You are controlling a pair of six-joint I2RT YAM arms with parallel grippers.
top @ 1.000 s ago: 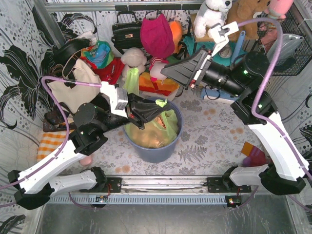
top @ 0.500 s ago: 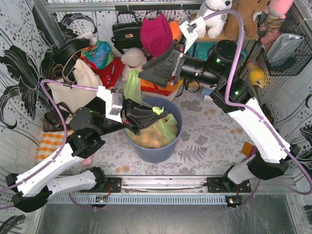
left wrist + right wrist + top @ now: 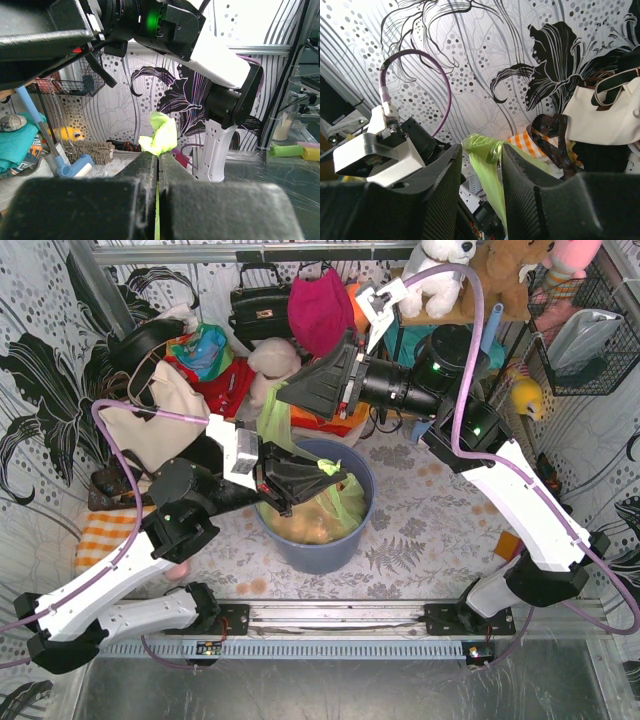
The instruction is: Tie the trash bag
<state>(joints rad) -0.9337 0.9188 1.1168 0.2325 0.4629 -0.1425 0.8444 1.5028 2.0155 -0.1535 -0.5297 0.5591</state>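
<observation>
The light-green trash bag (image 3: 335, 502), with tan paper showing through, sits in the blue-grey round bin (image 3: 330, 552). My left gripper (image 3: 318, 474) hangs over the bin's rim, shut on one bunched corner of the bag (image 3: 161, 134), which sticks out past the fingertips (image 3: 150, 159). A second strip of the bag (image 3: 270, 420) is stretched up behind the bin. My right gripper (image 3: 284, 400) is at its top. In the right wrist view this strip (image 3: 489, 170) hangs between the fingers (image 3: 520, 165), which stand apart around it without pinching it.
Behind the bin lie a cream tote bag (image 3: 150, 425), a black handbag (image 3: 260, 305), a magenta hat (image 3: 320, 310), plush toys (image 3: 435, 270) and bright clothes. A wire basket (image 3: 585, 340) hangs at the right. An orange checked cloth (image 3: 105, 535) lies at the left.
My right arm has swung left and down to the raised strip of the bag, and its jaws have narrowed around it. The left gripper keeps its hold over the bin.
</observation>
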